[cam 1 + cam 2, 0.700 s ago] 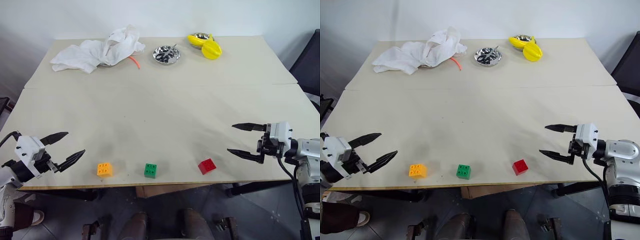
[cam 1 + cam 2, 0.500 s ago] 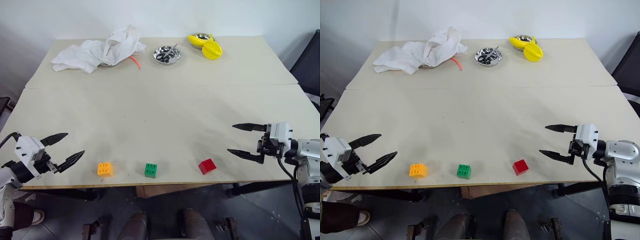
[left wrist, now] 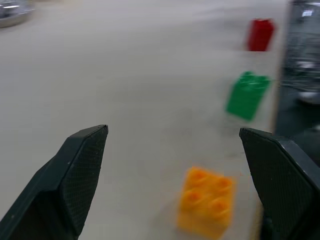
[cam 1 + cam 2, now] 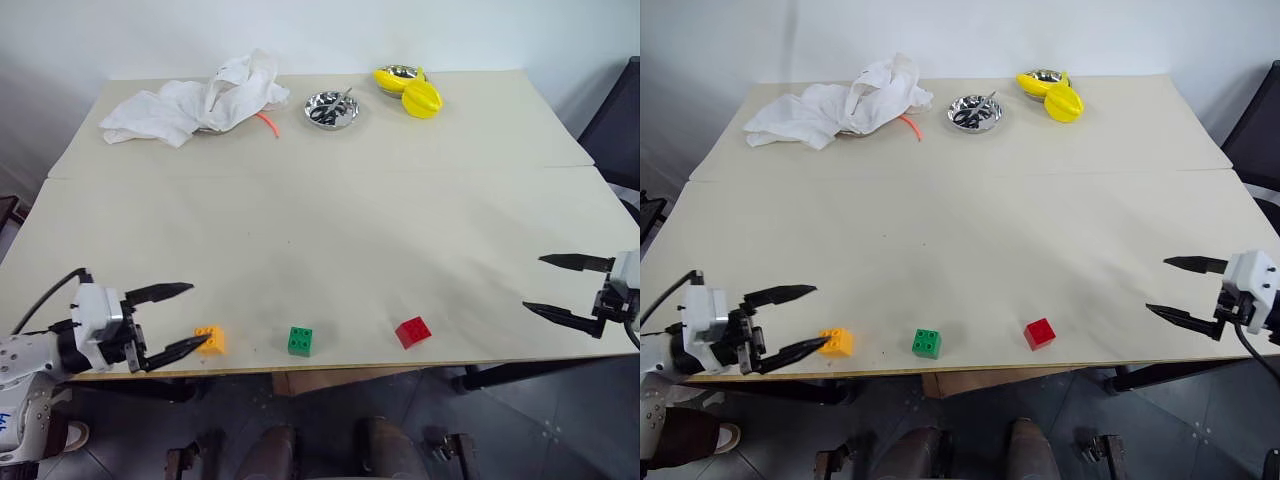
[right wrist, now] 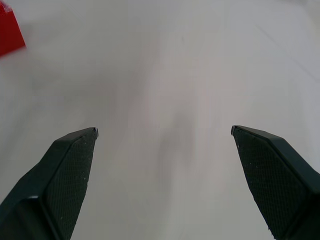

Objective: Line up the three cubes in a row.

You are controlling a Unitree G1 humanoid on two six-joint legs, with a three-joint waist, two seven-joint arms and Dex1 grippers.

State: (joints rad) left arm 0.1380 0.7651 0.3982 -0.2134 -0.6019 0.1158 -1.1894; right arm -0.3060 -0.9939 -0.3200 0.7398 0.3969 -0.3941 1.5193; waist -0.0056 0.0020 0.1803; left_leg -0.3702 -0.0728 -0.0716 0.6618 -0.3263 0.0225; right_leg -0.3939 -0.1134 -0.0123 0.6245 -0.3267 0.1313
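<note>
Three cubes (image 4: 301, 340) in a row along the table's (image 4: 320, 230) near edge, studs apparently up. Left gripper (image 4: 190, 320) and right gripper (image 4: 545, 285) spread wide, empty.

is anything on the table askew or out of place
Slightly: the red cube sits turned at an angle, unlike the squarer green cube and orange cube. A white cloth lies crumpled at the far edge.

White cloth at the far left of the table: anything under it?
An orange strip pokes out from under the white cloth's right edge. Whatever else lies beneath is covered.
</note>
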